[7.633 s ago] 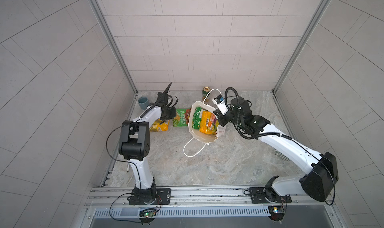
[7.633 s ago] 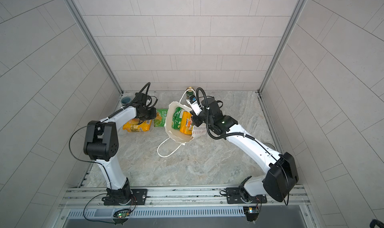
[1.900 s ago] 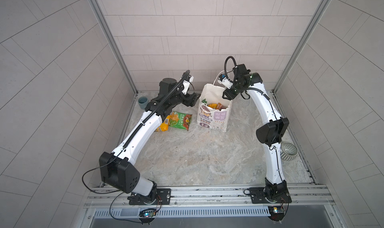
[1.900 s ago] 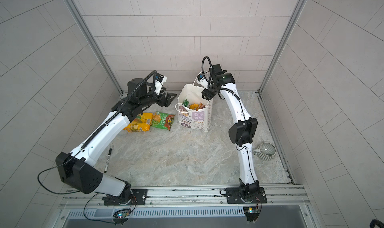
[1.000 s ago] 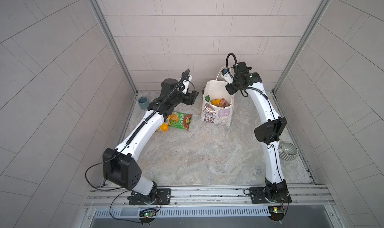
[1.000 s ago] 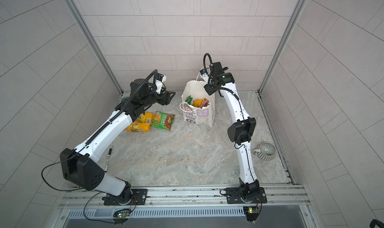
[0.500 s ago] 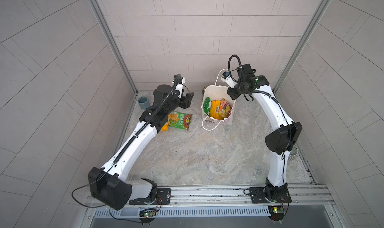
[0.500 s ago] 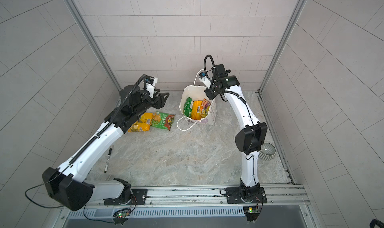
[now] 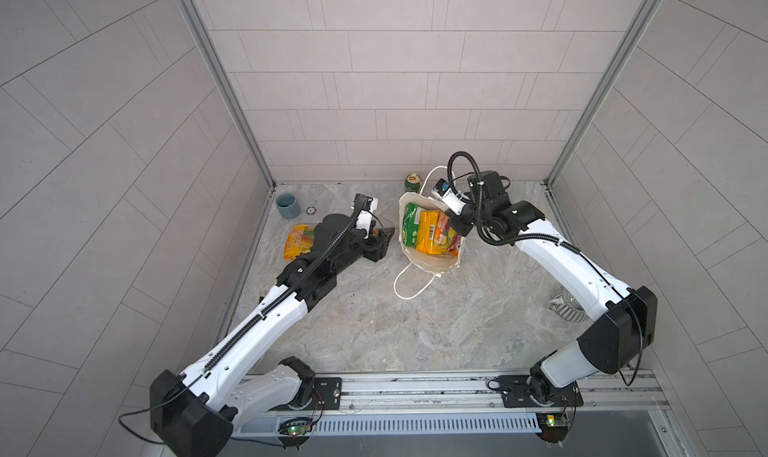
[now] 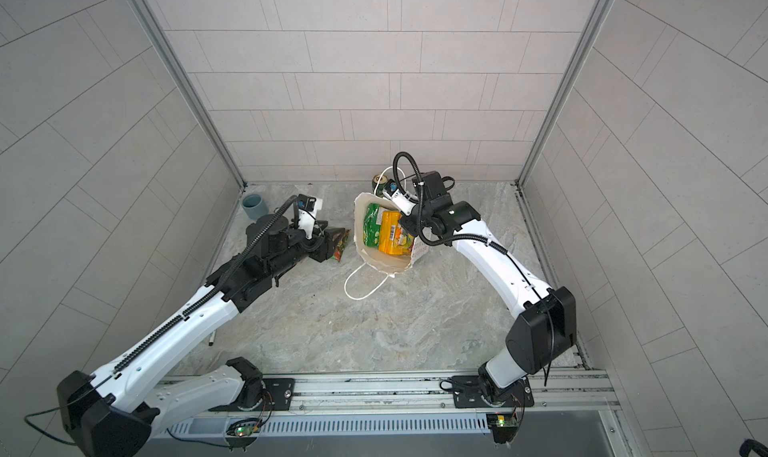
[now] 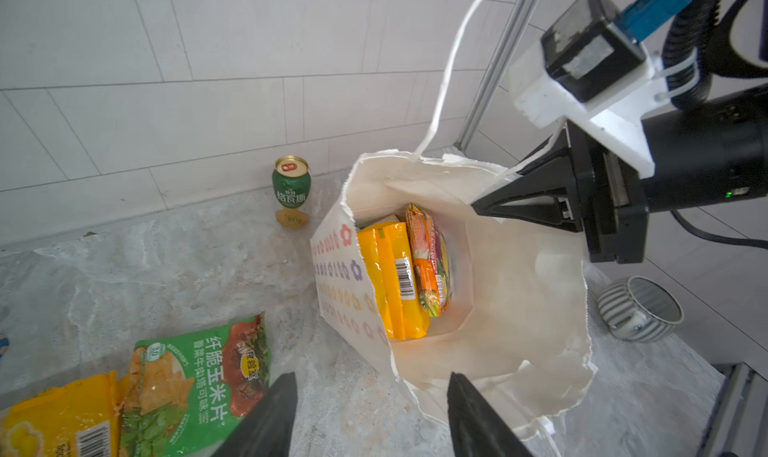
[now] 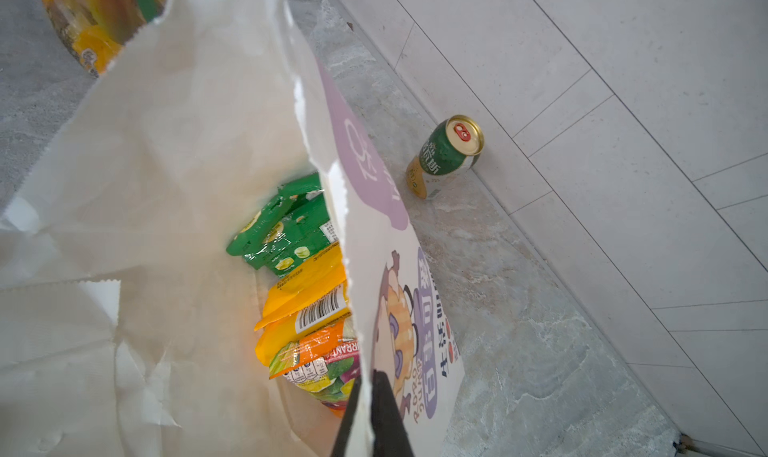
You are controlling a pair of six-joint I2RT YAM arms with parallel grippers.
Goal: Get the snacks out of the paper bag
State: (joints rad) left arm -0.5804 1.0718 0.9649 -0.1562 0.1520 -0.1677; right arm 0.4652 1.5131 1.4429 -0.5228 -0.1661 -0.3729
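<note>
Top views: tall white paper bag [image 9: 432, 263] with purple panels sits on the grey marble tabletop [image 9: 415, 330], mouth open. The right gripper [image 9: 451, 218] is clamped tight on the bag's rim. The left gripper [image 9: 384, 243] is just beside the bag, jaws apart, nothing in them. A flat yellow-orange glossy packet [image 9: 297, 243] lies well apart from the bag.

Left wrist: a flat green glossy packet [image 11: 199, 371] lies near the bag, so 2 are out. A yellow plastic packet [image 11: 395, 276] stands inside the bag. A green-gold drink can [image 11: 291, 184] is behind the bag.

Right wrist: a small green packet [image 12: 286, 230] and an orange-purple packet [image 12: 324, 363] are inside the bag, so 3 are visible there.
</note>
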